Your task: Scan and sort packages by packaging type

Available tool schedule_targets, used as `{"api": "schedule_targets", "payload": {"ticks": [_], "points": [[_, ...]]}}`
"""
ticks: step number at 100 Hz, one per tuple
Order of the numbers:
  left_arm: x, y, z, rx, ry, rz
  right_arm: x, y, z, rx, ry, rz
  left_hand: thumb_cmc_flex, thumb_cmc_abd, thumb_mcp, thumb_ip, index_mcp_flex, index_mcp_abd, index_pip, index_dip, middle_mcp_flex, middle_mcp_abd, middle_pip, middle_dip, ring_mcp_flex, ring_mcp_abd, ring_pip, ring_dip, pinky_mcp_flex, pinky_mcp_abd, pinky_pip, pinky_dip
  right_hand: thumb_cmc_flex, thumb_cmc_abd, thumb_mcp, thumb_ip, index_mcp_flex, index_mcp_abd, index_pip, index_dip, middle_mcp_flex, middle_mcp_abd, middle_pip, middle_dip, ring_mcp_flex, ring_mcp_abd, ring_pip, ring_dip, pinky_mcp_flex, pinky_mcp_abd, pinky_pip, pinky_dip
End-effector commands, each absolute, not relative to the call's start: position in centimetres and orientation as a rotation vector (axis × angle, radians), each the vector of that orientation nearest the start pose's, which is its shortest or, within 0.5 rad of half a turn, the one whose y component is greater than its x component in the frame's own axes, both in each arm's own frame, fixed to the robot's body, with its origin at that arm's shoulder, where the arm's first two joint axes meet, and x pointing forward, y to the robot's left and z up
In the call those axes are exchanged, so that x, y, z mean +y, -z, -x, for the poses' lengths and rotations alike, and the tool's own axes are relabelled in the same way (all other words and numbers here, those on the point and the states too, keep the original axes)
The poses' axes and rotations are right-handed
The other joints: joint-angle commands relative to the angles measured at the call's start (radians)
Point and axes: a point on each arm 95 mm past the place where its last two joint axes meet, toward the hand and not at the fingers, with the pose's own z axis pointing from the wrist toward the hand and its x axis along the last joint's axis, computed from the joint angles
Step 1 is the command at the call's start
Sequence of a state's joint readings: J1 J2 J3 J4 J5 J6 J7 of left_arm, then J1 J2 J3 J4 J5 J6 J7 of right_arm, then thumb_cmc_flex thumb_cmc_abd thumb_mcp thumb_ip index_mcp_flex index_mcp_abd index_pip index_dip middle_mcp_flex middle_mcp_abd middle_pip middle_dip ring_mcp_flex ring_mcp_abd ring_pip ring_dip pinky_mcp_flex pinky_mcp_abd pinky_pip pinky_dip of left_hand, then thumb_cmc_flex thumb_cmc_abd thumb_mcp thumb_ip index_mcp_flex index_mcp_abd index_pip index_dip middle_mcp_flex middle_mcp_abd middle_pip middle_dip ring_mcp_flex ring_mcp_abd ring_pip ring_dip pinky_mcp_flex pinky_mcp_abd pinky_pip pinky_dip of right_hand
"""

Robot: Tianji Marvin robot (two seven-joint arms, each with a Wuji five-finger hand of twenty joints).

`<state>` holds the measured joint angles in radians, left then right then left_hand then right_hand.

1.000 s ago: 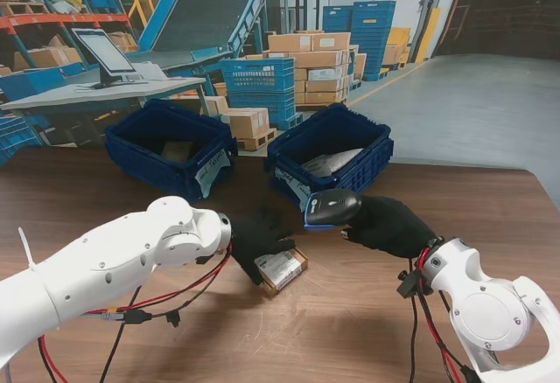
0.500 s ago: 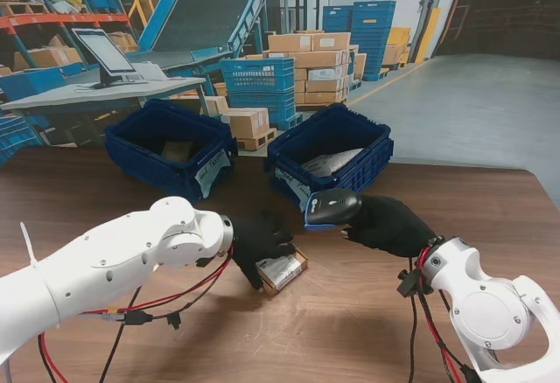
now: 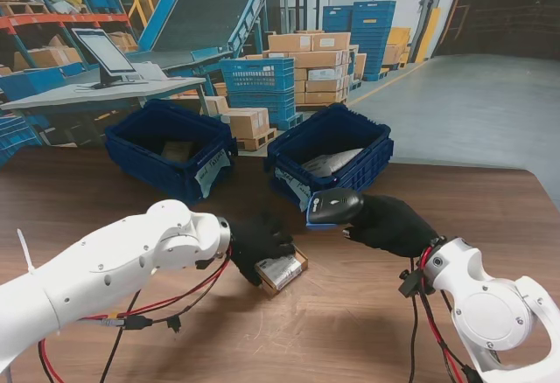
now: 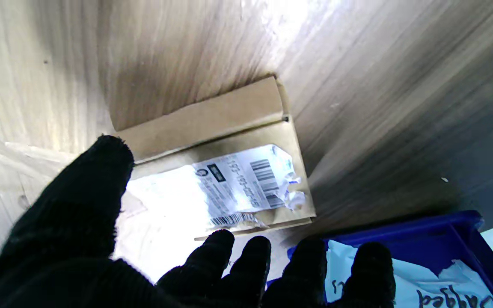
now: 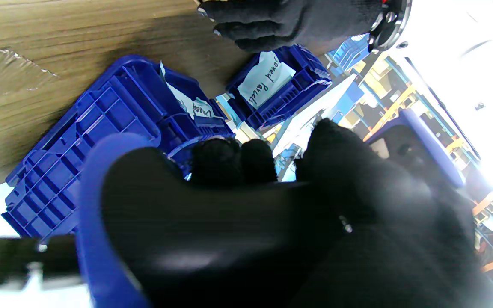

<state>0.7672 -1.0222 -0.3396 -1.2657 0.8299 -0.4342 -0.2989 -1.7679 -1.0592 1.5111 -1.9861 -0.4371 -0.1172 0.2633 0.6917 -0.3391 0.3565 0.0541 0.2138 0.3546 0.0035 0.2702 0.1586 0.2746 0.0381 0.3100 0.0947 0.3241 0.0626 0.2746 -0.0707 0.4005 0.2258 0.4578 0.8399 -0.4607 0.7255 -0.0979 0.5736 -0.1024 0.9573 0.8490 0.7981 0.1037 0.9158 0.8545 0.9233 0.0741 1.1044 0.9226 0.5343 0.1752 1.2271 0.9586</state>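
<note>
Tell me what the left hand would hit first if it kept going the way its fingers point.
Most likely the cardboard box: the left hand points at it, fingers at its edge.

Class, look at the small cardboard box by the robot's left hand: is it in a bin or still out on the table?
Out: the cardboard box lies on the table, nearer to me than both blue bins.

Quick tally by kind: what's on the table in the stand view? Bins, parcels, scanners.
Blue bins: 2, the left bin and the right bin
Cardboard parcels on the table top: 1, the small box under the left hand
Scanners: 1, the handheld scanner, gripped by the right hand
Total: 4
</note>
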Motion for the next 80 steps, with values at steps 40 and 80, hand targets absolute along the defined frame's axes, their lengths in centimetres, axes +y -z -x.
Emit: {"api": "schedule_targets", "payload": {"ticks": [40, 80], "points": [[-11.39, 32.53, -45.93, 2.581, 1.223, 0.448, -1.82, 21.62, -35.38, -1.667, 2.429, 1.831, -0.077, 0.066, -0.069, -0.056, 0.009, -0.015, -0.001, 0.009, -0.004, -0.001, -0.012, 0.012, 0.007, -0.022, -0.005, 0.009, -0.006, 0.003, -0.014, -0.001, 0.102, 0.086, 0.086, -0.008, 0.066, -0.07, 0.03, 0.018, 0.016, 0.027, -0.006, 0.005, 0.003, 0.007, 0.003, 0.0, -0.004, 0.0, 0.01, 0.005], [-10.83, 32.33, -45.66, 2.556, 1.332, 0.857, -1.93, 21.26, -35.35, -1.67, 2.447, 1.826, -0.05, 0.154, -0.209, -0.055, 0.043, -0.017, 0.007, 0.011, 0.005, 0.006, -0.01, 0.006, -0.011, -0.014, -0.014, 0.0, -0.015, 0.005, -0.039, 0.001, 0.102, 0.086, 0.086, -0.008, 0.067, -0.07, 0.03, 0.018, 0.017, 0.028, -0.007, 0.004, 0.003, 0.009, 0.003, 0.0, -0.004, 0.001, 0.01, 0.004]]}}
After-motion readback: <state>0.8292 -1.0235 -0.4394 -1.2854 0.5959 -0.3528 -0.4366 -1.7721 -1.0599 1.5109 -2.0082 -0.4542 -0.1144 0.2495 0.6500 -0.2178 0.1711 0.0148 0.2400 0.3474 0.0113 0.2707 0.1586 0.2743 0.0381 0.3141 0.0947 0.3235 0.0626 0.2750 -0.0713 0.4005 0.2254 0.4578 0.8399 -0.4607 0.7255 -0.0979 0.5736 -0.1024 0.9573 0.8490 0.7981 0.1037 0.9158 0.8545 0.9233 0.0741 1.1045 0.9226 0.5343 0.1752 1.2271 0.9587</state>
